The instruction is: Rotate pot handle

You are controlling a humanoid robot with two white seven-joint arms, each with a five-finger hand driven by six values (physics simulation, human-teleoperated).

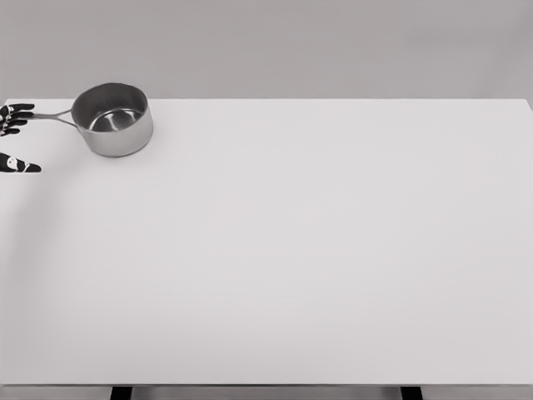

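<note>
A big white tabletop (316, 250) fills most of the view. Behind it is a plain grey wall (333, 46). Two dark table legs (122, 392) peek out under the front edge. The light is soft and even.

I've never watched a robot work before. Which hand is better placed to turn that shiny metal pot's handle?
The left hand. Its dark fingers show at the table's left edge, right at the tip of the thin metal handle of the round steel pot. The right hand is not in view.

Left hand (15, 137): black fingers (17, 109), segmented, small white marking on lower digit; rest beyond frame edge.
</note>
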